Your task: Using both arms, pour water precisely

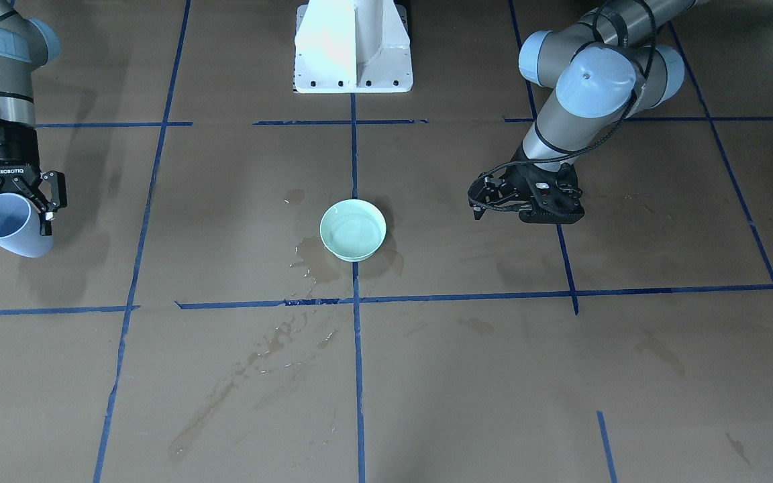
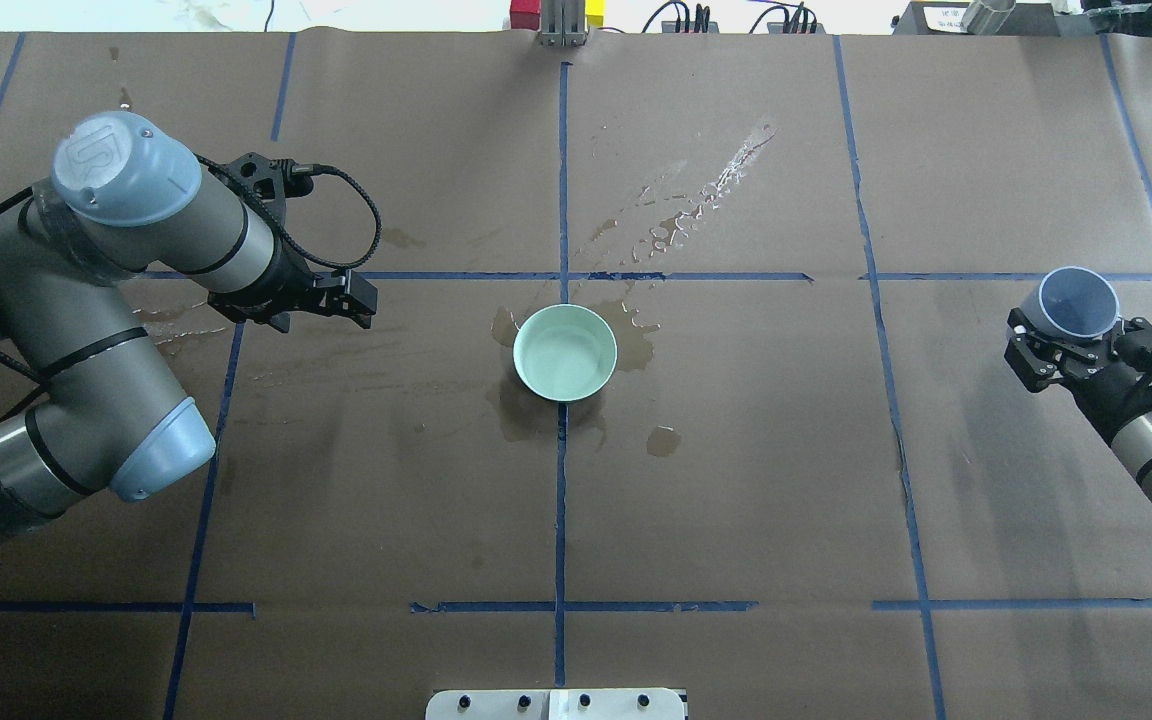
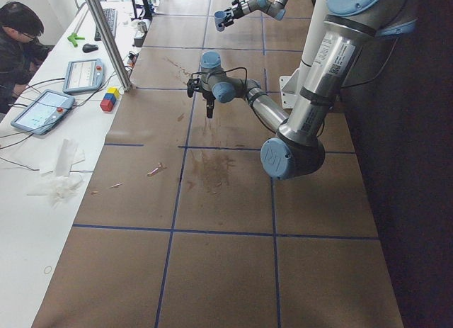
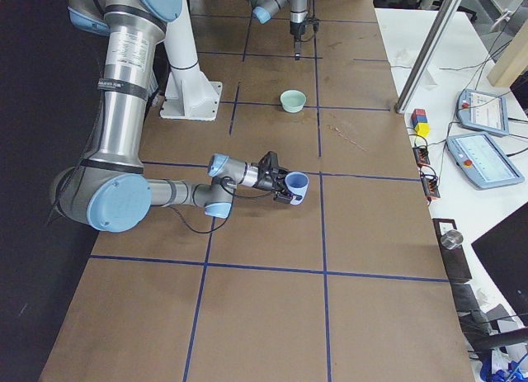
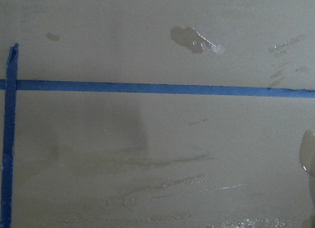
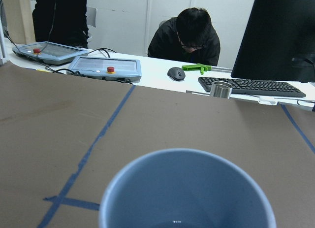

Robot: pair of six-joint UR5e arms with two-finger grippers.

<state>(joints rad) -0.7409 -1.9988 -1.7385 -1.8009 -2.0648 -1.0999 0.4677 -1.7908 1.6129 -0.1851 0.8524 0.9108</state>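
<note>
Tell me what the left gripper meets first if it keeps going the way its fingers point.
Likely the bare brown paper just below it: the left gripper points nearly straight down, well aside from the green bowl.

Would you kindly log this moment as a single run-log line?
right gripper: shut on blue cup, held aside | left gripper: open, empty | green bowl: centre, looks empty | paper: wet stains

1. Both arms, the left arm (image 2: 116,330) and the right arm (image 1: 1,74) — silver-grey tubes, black bands, rounded pale blue joint caps.
2. Black cables (image 2: 378,225) loop beside the left arm's wrist.
3. Black, linked-finger ends: the left gripper (image 1: 480,201), and the right gripper (image 1: 5,215) lettered "ROBOTIQ" in white.
4. White boxy pedestal (image 1: 353,60), dark bolts along its foot.
</note>
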